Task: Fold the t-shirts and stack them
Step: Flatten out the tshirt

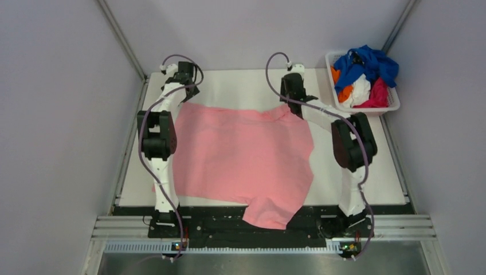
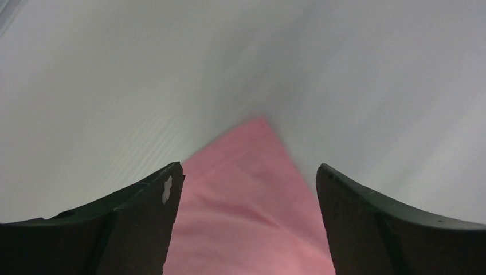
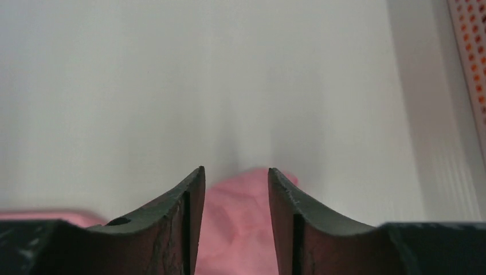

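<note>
Room is widest past both jaws, where the white tabletop (image 1: pixel 240 86) lies bare up to the back wall. The pink t-shirt (image 1: pixel 240 154) lies spread flat on the near side of the jaws and fills the space between the two arms. One sleeve hangs over the near tabletop edge.

The left jaws stand wide open, with the shirt's far left corner lying between them. A side wall is close on their left.

The right jaws stand nearly half open with bunched pink cloth between them. I cannot tell if they pinch it. To the right of these jaws, near but apart, sits a white basket (image 1: pixel 395 106). It holds a blue t-shirt (image 1: pixel 372 63), an orange t-shirt (image 1: pixel 343 91), a white t-shirt (image 1: pixel 360 89) and a magenta t-shirt (image 1: pixel 378 94).
</note>
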{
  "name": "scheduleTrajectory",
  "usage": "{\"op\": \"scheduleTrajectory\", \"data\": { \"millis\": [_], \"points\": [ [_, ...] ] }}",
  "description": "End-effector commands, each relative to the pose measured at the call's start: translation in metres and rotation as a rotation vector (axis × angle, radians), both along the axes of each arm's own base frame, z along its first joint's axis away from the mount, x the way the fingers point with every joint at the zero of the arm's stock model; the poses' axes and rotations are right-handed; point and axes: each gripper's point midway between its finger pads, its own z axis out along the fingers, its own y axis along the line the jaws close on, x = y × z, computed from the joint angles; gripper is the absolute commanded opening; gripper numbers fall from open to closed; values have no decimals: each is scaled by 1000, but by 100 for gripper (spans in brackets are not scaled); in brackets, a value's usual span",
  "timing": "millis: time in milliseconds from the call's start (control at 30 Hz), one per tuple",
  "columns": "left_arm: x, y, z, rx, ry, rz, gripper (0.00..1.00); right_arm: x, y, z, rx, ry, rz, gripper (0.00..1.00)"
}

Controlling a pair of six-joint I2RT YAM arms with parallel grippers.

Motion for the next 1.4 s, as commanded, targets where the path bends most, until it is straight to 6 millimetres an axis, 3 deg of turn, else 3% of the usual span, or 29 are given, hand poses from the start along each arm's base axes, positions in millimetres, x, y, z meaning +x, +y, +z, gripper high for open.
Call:
{"op": "scheduleTrajectory", "data": {
  "millis": [0,33,100,133,233,300,367,500,667,1000,1200,1367],
  "points": [
    [37,18,63,33,-106,43,98,77,5,39,166,-45,-16,50],
    [39,17,73,27,-126,31,98,79,7,37,168,-22,-16,61],
    [34,10,86,3,-150,-13,99,71,7,39,175,-15,1,93],
    [27,7,87,-12,-152,-28,99,62,7,40,187,-15,15,98],
    [-3,-9,81,-89,-137,-89,99,24,13,37,266,24,70,99],
    [-25,-29,76,-180,-133,-162,99,-9,32,27,366,90,170,99],
    [-51,-50,57,-260,-106,-227,99,-32,49,22,457,107,251,99],
    [-87,-81,41,-315,-88,-308,99,-46,62,-3,475,153,260,99],
    [-115,-93,20,-330,-52,-325,99,-40,74,-27,506,207,264,99],
    [-127,-91,-25,-330,59,-306,99,-23,84,-61,483,218,236,99],
    [-123,-87,-25,-310,62,-291,99,34,91,-43,506,5,198,99],
    [-119,-85,-19,-299,50,-282,99,93,106,-6,564,-176,172,99]
  ]
}}
